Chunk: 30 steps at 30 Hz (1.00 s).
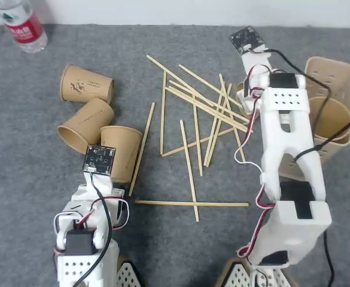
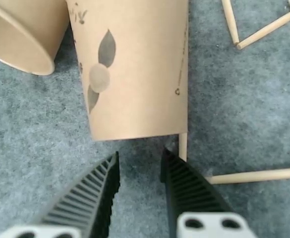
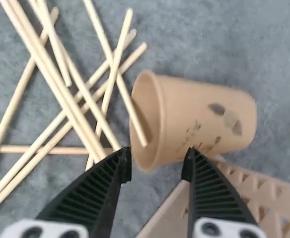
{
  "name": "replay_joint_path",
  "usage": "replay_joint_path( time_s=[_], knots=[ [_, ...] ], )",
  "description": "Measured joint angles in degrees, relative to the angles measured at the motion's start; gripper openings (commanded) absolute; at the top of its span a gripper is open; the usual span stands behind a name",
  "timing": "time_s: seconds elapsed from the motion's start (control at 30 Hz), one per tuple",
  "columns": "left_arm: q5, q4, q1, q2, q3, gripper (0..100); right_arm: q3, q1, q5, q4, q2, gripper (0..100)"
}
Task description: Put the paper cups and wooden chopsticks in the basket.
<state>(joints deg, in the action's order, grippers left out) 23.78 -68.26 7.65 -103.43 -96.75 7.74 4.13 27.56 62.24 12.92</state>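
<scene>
Three paper cups lie on their sides at the left of the grey mat: one (image 1: 86,84), one (image 1: 85,124) and one (image 1: 122,150). My left gripper (image 2: 140,158) is open just short of the base of the nearest cup (image 2: 135,69), not touching it. Wooden chopsticks (image 1: 198,113) lie scattered across the middle. My right gripper (image 3: 157,156) is open, its fingers either side of the rim of another fallen cup (image 3: 199,124), which has a chopstick (image 3: 120,84) lying into its mouth. The basket (image 1: 336,72) stands at the right with a cup (image 1: 330,119) inside.
A water bottle (image 1: 22,24) lies at the back left corner. The right arm (image 1: 288,149) hangs over the basket's left side. A basket edge (image 3: 244,198) lies close beside the right fingers. One chopstick (image 1: 192,204) lies crosswise between the two arm bases.
</scene>
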Motion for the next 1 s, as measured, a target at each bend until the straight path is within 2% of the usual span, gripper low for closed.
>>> replay_joint_path(
  time_s=[0.63, 1.0],
  knots=[
    [0.0, 0.0, -0.1, 0.0, 0.0, 13, 0.0, -0.5, 0.3, -6.4, 7.2, 18.1],
    [0.0, 0.0, -0.1, 0.0, 0.0, 13, 0.0, -5.9, 2.5, -8.2, 8.0, 18.0]
  ],
)
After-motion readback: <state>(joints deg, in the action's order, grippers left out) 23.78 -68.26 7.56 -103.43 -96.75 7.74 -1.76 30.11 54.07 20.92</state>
